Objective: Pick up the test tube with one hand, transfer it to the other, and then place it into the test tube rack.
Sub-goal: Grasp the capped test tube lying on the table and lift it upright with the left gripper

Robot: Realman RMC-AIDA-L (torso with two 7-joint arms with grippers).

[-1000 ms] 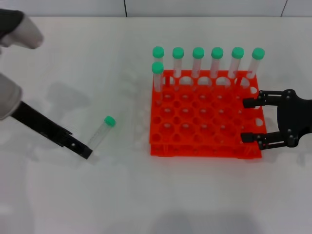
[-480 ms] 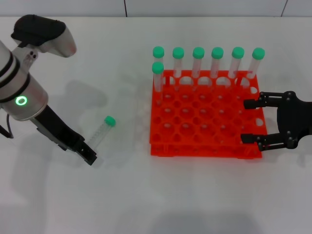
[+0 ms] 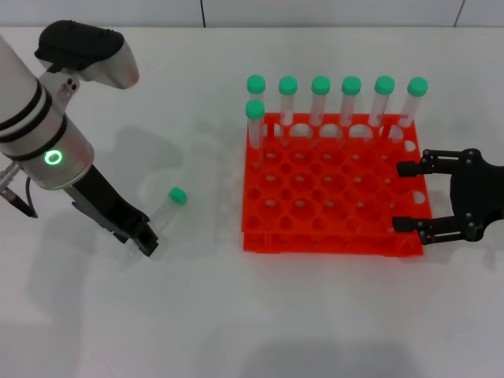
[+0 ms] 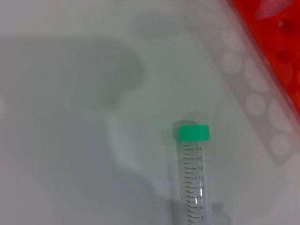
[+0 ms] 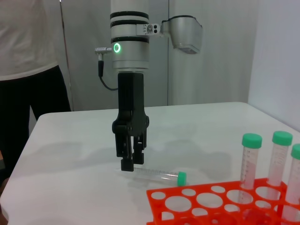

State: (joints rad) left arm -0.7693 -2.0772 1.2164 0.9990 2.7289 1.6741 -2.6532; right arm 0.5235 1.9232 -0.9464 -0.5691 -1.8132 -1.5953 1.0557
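The test tube (image 3: pixel 165 210) lies flat on the white table left of the rack, green cap toward the rack. It also shows in the left wrist view (image 4: pixel 193 178) and the right wrist view (image 5: pixel 154 174). My left gripper (image 3: pixel 146 241), on the arm with the green ring, hangs over the tube's tapered end, just above the table. In the right wrist view this gripper (image 5: pixel 131 162) has its fingers slightly apart and holds nothing. The orange-red test tube rack (image 3: pixel 331 236) stands at the centre right. My right gripper (image 3: pixel 409 197) is open and empty at the rack's right edge.
Several green-capped tubes (image 3: pixel 319 98) stand upright in the rack's far row, with one more at the left end of the row in front of it. A person (image 5: pixel 28 70) stands beyond the table's far end in the right wrist view.
My left arm has swung in from the left, and its gripper has shifted slightly right, to the tube's tapered end. The tube has not moved. My right gripper has drifted slightly right.
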